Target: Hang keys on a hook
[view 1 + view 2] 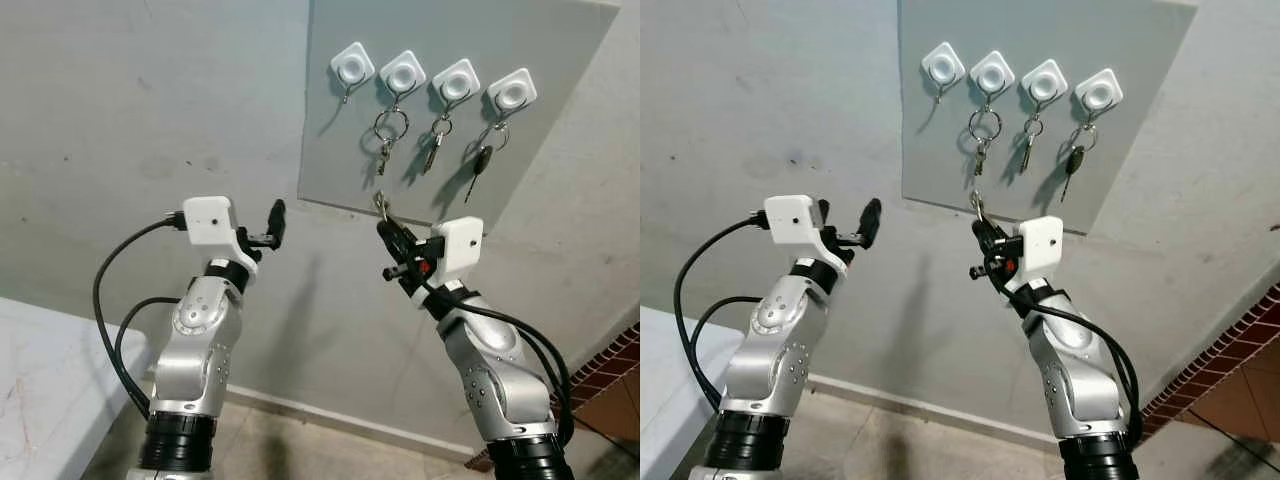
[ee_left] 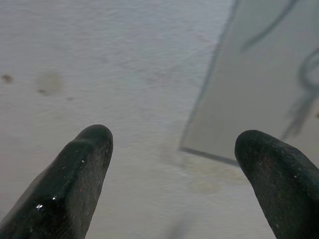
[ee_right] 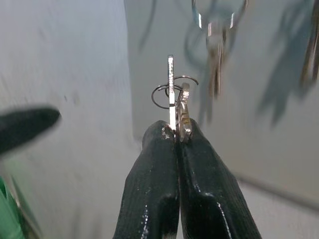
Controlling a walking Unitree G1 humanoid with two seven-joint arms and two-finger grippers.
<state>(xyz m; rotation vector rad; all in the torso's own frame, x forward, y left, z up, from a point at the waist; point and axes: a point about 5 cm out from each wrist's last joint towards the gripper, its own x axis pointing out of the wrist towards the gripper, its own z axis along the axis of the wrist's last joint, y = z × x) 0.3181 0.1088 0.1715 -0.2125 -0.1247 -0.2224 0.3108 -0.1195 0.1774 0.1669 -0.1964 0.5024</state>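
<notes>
A grey board (image 1: 560, 60) on the wall carries a row of white hooks. The leftmost hook (image 1: 352, 67) is bare; the others hold keys on rings, such as the bunch (image 1: 390, 135) on the second hook. My right gripper (image 1: 386, 226) is raised just below the board's lower edge and is shut on a set of keys (image 3: 175, 102) with a thin wire ring, which sticks up past the fingertips. My left gripper (image 1: 277, 222) is lifted to the left of the board, facing bare wall, its fingers (image 2: 79, 169) spread open and holding nothing.
A white marble-like counter (image 1: 50, 380) lies at the lower left. The wall runs down to a pale skirting and tiled floor (image 1: 330, 445). A brick edge and brown floor (image 1: 615, 385) show at the lower right.
</notes>
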